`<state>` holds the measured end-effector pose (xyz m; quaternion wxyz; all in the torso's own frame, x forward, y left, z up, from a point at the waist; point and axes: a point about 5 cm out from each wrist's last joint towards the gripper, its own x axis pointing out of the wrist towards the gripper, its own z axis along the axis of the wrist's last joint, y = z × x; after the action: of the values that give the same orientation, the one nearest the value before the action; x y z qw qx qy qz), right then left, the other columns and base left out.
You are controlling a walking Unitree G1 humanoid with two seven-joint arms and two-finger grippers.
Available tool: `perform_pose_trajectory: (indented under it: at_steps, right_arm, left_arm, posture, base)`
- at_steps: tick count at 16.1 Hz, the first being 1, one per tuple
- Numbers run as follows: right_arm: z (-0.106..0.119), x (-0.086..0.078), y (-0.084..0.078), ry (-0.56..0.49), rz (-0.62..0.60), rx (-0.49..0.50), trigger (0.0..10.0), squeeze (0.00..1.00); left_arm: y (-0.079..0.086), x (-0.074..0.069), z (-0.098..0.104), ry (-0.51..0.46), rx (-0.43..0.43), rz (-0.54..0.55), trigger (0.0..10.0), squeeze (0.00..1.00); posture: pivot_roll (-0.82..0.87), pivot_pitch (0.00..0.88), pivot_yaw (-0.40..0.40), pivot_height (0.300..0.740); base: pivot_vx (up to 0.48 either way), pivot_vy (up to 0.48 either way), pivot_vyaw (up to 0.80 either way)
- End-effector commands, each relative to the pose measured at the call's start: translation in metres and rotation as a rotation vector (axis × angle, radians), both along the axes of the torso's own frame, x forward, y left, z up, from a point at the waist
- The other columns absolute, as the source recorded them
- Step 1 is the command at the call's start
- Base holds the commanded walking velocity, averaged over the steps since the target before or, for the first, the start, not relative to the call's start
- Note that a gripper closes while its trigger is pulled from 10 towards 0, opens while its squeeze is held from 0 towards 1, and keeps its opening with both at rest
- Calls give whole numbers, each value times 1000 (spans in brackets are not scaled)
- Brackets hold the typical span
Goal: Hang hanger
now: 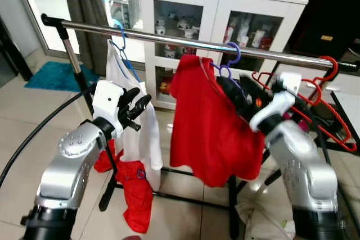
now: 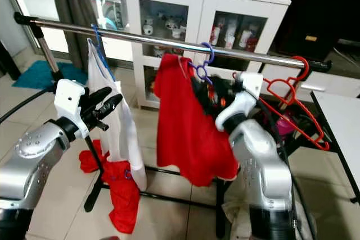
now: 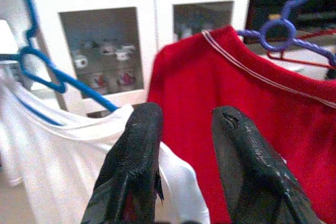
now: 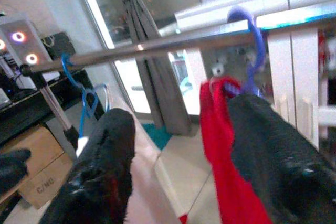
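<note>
A purple hanger carrying a red shirt hangs by its hook on the chrome rail. My right gripper is just right of the shirt's shoulder, below the rail, and open; in the right wrist view the shirt's edge and the purple hook lie beside one finger. To the left, a blue hanger holds a white shirt. My left gripper is in front of the white shirt, open and holding nothing.
A red empty hanger hangs at the rail's right end. A red garment droops low on the rack's frame. A white glass-door cabinet stands behind the rack, and a teal mat lies on the tiled floor at the left.
</note>
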<state>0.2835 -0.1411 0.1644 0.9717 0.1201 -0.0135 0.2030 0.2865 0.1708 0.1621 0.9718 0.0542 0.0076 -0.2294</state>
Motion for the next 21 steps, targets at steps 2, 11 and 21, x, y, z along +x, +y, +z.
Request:
perform_pose_trajectory:
  at_steps: [2, 11, 21]
  right_arm:
    - [-16, -9, 3, 56, -41, -23, 10000, 1000]
    - [-20, -6, 3, 88, -116, -23, 10000, 1000]
    - [-16, 0, -2, 38, -172, -18, 10000, 1000]
  left_arm:
    - [2, -3, -2, -5, -15, 51, 10000, 0]
    - [16, 1, -7, 10, 41, 168, 10000, 0]
    - [-4, 1, 14, -12, -85, 145, 10000, 0]
  posture:
    - [2, 0, -65, 740]
    - [-9, 0, -60, 740]
    - [-9, 0, -80, 740]
  base:
    - [0, 172, 0]
    - [0, 371, 0]
    - [0, 155, 0]
